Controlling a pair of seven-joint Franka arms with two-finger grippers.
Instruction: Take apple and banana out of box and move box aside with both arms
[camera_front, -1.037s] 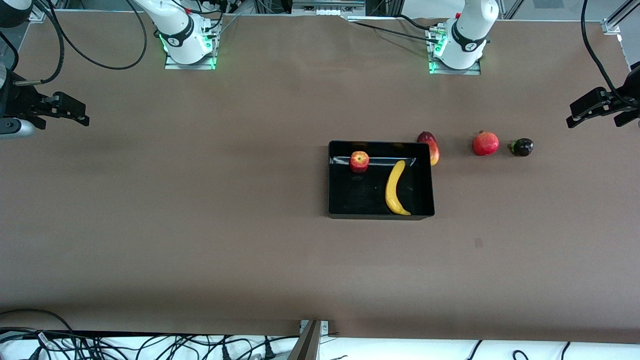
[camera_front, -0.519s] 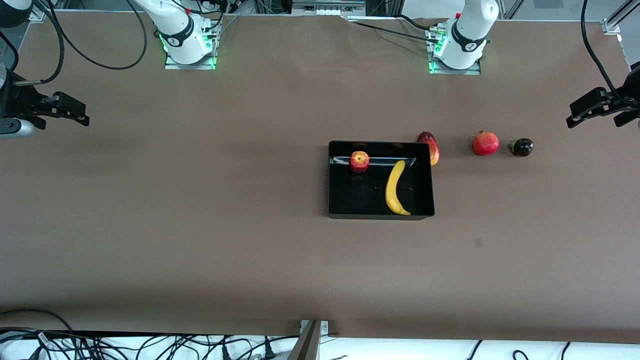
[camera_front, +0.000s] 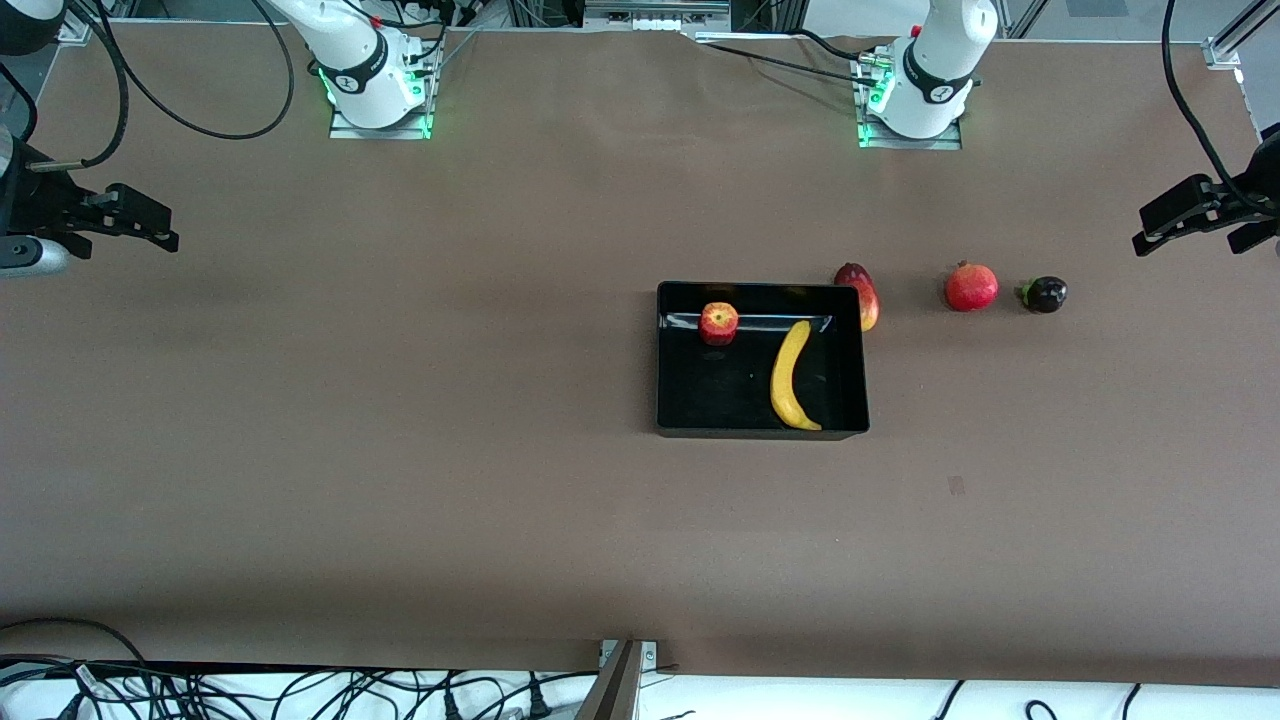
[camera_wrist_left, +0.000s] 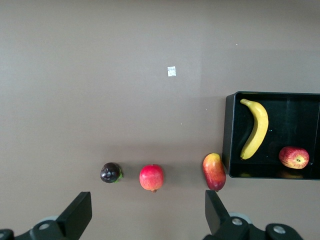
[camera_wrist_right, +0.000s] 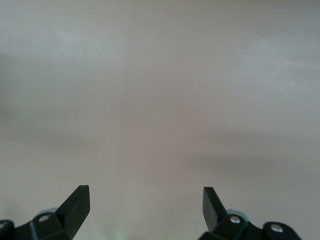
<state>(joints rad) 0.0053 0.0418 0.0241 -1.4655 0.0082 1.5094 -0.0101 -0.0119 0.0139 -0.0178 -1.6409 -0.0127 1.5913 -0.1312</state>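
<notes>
Box (camera_front: 668, 400), a glossy black tray, sits on the brown table (camera_front: 400, 450) toward the left arm's end, with both fruits inside, so nothing of the task looks done yet. The apple (camera_front: 719, 323) rests close to the wall farthest from the front camera, and the banana (camera_front: 790, 378) lies lengthwise beside it, its lower tip against the wall nearest that camera; each has free space around it for fingers to come down. Just outside the box, touching or nearly touching its corner, lies a mango (camera_front: 861, 294), with a pomegranate (camera_front: 971, 286) and a small dark fruit (camera_front: 1045, 294) in a row toward the left arm's end. The left gripper (camera_front: 1190, 222) hangs over that end of the table, jaws apart and empty. The right gripper (camera_front: 125, 222) waits over bare table, well apart from the box, jaws likewise apart, probably parked to leave the middle clear.
</notes>
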